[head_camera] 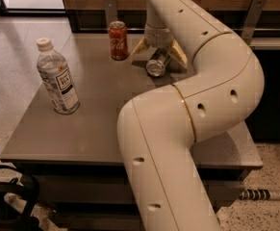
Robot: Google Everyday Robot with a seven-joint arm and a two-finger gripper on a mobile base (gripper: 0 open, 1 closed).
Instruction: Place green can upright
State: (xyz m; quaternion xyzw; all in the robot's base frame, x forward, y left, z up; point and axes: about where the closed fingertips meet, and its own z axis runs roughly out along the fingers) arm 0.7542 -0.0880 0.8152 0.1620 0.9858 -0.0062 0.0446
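Note:
The green can (pixel 156 65) lies on its side on the grey table (pixel 101 100), toward the back, with its silver end facing the camera. Its dark side is mostly hidden under the gripper. My gripper (pixel 159 52) hangs directly over the can, open, with one pale finger (pixel 139 46) to the can's left and the other finger (pixel 179 55) to its right. The fingers straddle the can without closing on it.
A red Coca-Cola can (pixel 118 40) stands upright just left of the gripper. A clear water bottle (pixel 57 78) with a white cap stands at the table's left. My large white arm (pixel 197 109) covers the right half of the table. A wall with metal brackets runs behind.

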